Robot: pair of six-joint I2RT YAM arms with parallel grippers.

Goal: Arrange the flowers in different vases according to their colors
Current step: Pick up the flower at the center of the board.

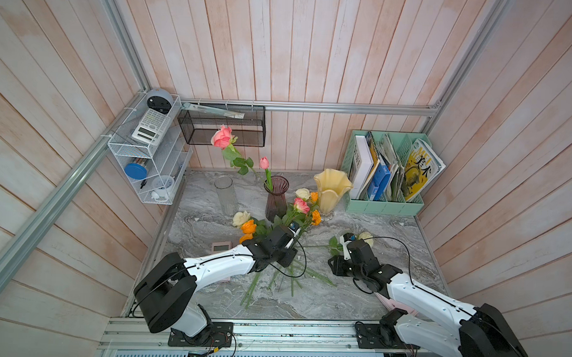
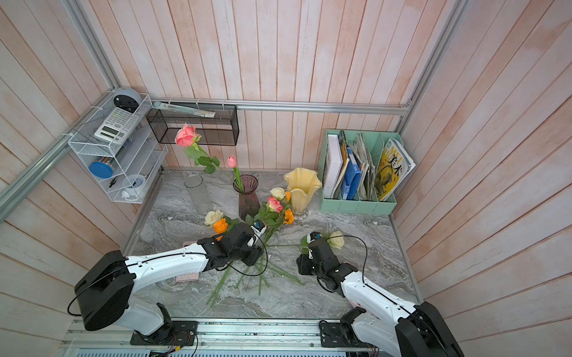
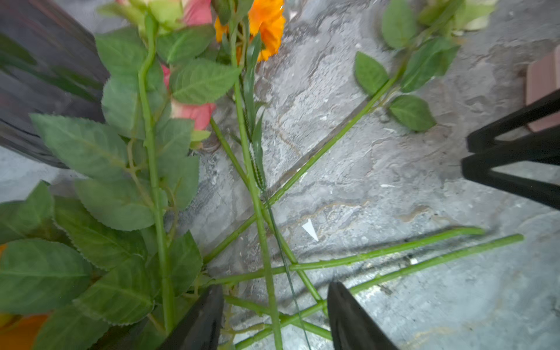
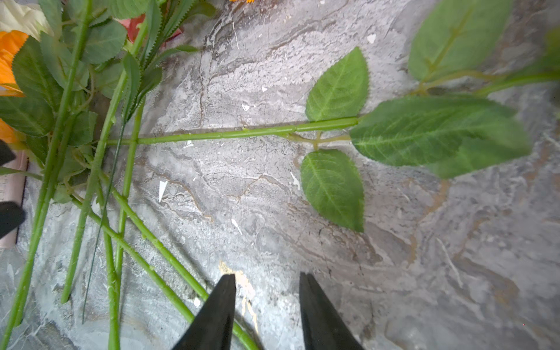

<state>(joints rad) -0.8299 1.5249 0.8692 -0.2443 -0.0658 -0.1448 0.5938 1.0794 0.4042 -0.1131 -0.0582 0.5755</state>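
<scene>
While the left arm [image 1: 222,265] reaches over the heap of flowers [image 1: 296,219] lying on the bench [image 1: 204,222], its jaws stand apart. In the left wrist view several crossed green stems [image 3: 266,257] lie between the two black fingers [image 3: 200,321]. Whether either finger touches a stem is hard to tell so close to the frame's edge; nothing looks pinched.

The heap has orange, pink and cream heads. Some of these lie between the purple vase [image 1: 276,198] and the yellow vase [image 1: 332,190], with the stems fanning toward the near edge of the bench.

The right arm [image 1: 414,295] hangs low over the bench. Its jaws are open too, and the right wrist view shows marble and a bit of green stem in the gap between the fingers [image 4: 218,315]. A single cream rose [image 1: 366,238] lies just beside this arm's wrist. Its leafy stem [image 4: 242,132] runs flat across the bench toward the heap.

The purple vase stands upright and holds a tall pink rose [image 1: 223,137] and a pink bud [image 1: 264,163]. The clear glass vase [image 1: 226,193] stands on the left arm's side of it. The yellow vase stands on the other side, near the mint-green file holder [image 1: 383,207].
</scene>
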